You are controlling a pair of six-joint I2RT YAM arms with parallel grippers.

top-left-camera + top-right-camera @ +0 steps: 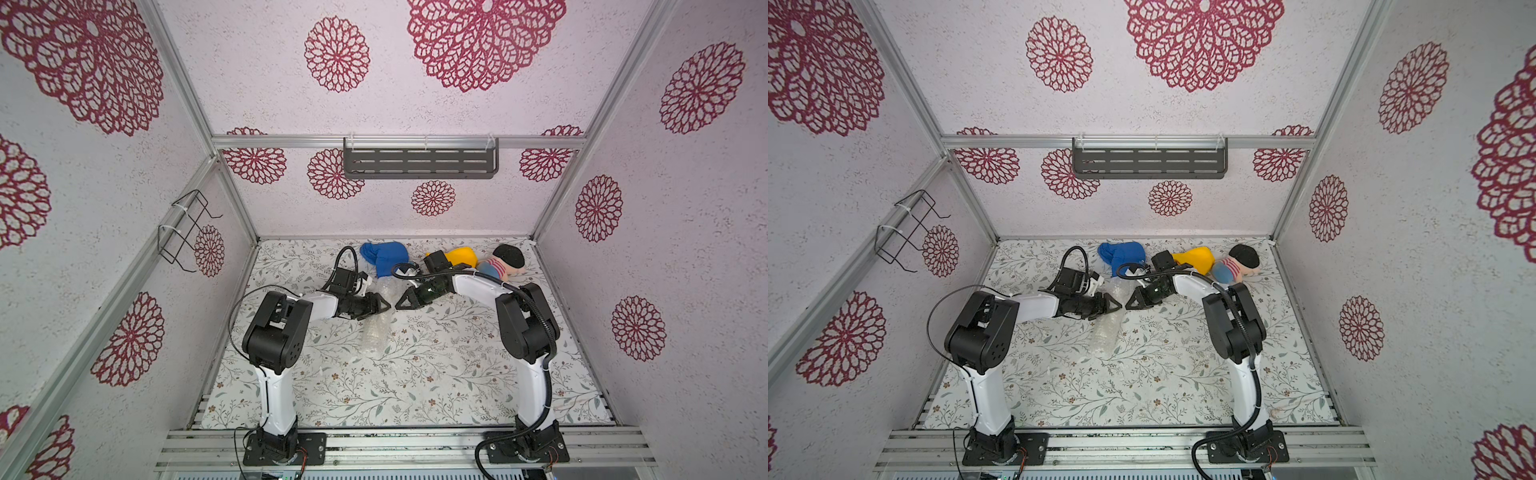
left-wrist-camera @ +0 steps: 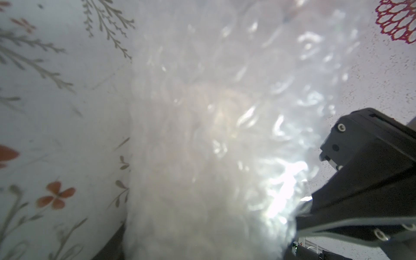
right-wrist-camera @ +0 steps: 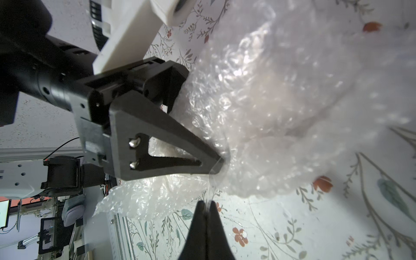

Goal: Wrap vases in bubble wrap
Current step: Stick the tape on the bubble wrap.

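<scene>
The bubble wrap (image 1: 374, 328) lies rolled into a crinkly bundle on the floral table, running from the middle toward the back. The vase is hidden inside it; only a pale shape shows through in the wrist views. My left gripper (image 1: 388, 307) reaches in from the left, partly open, its tips pinching the bubble wrap (image 3: 270, 101) at the bundle's side. My right gripper (image 3: 207, 203) faces it tip to tip, shut on a thin clear strip of film that runs to the left gripper (image 3: 220, 163). In the left wrist view, bubble wrap (image 2: 202, 135) covers most of my own jaws.
A blue cloth (image 1: 384, 255), a yellow cloth (image 1: 461, 255) and a striped plush doll (image 1: 503, 264) lie along the back edge. A white camera mount (image 1: 362, 282) sits just behind the left wrist. A grey shelf (image 1: 419, 160) hangs on the back wall, a wire rack (image 1: 183, 232) on the left.
</scene>
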